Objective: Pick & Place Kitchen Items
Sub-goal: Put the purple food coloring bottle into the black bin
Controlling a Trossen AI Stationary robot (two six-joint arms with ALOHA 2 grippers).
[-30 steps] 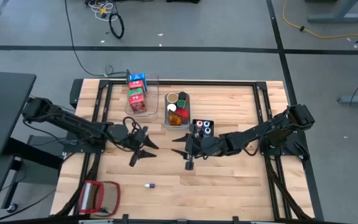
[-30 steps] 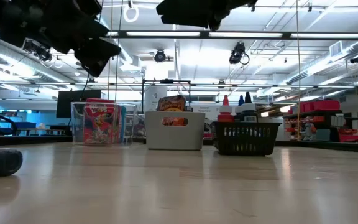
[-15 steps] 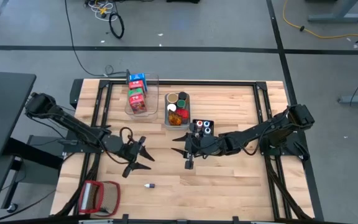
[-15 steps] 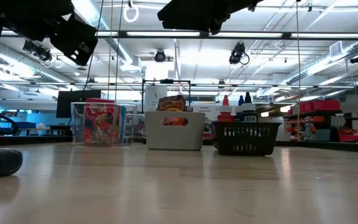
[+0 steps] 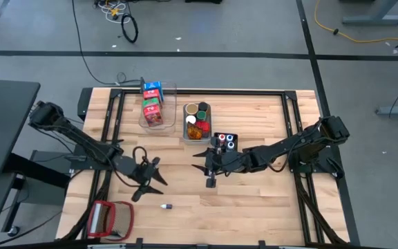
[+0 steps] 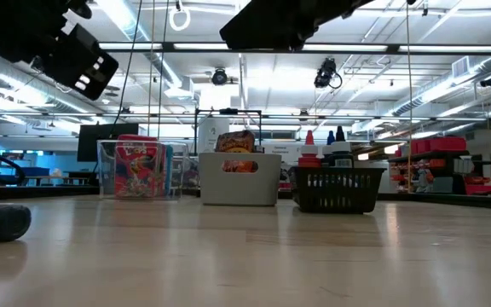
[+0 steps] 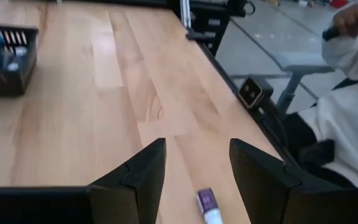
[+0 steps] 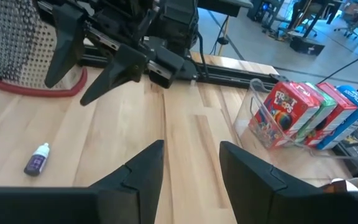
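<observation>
Left gripper [image 5: 146, 181], fingers apart and empty, nears the lying purple-labelled bottle [image 5: 165, 205]; a nudge could probably roll it away.

Right gripper [image 5: 208, 170] hangs open mid-table.

"What's left out for me?"
"One tiny purple-labelled, white-capped bottle [image 5: 165, 205] lying flat on bare wood, near the front."
"And the rest?"
"I see cartons [image 5: 153, 104], jars [image 5: 197, 122], capped bottles [image 5: 226, 141] sitting binned."
</observation>
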